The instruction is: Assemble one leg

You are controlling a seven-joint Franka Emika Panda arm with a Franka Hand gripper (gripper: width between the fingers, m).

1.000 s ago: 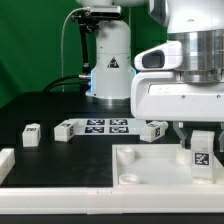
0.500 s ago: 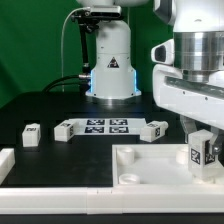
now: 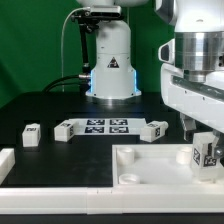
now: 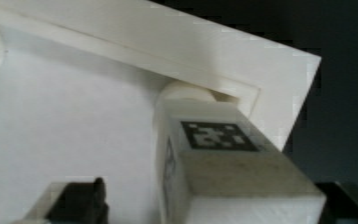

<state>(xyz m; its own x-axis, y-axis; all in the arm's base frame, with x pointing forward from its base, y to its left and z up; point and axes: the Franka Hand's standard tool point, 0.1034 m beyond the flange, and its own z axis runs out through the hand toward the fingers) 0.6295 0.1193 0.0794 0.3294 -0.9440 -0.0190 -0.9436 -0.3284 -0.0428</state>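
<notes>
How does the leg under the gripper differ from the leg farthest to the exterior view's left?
The released leg stands upright at the tabletop corner; the loose leg rests on the dark table. The released leg sits under the gripper; the loose leg is untouched. Both are white, tagged.

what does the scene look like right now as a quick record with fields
gripper: opening around the leg
leg: upright, tag showing, lower end at a corner of the tabletop
tabletop: white, raised rim, flat on the table
other legs: three, loose behind the tabletop
marker board: between two of them
</notes>
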